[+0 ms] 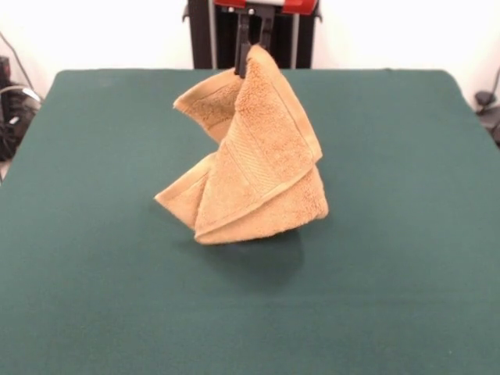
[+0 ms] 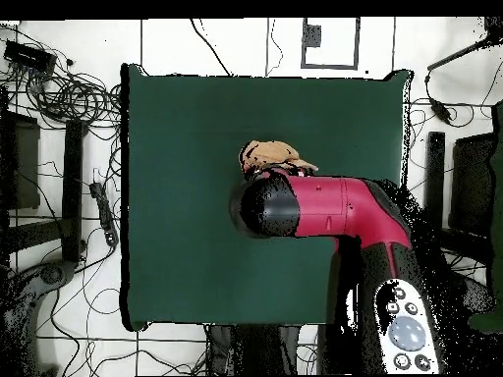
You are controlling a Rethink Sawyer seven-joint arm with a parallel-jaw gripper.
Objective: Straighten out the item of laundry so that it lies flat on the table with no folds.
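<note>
The gripper (image 1: pixel 254 58) pinches the towel (image 1: pixel 254 156) at its top corner, jaws closed. Soft and limp, the towel hangs folded above the table (image 1: pixel 406 234).

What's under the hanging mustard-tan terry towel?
Only the dark green cloth table, shadowed below the mustard-tan terry towel. Nothing else shows there. The gripper pinches its top corner; overhead, the arm hides most.

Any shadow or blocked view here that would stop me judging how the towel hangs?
Front view: even light, no glare; the towel hangs from the gripper and casts a soft shadow on the table under its lower edge, which looks lifted. Overhead view: the arm covers most of the towel, only a small bit showing.
</note>
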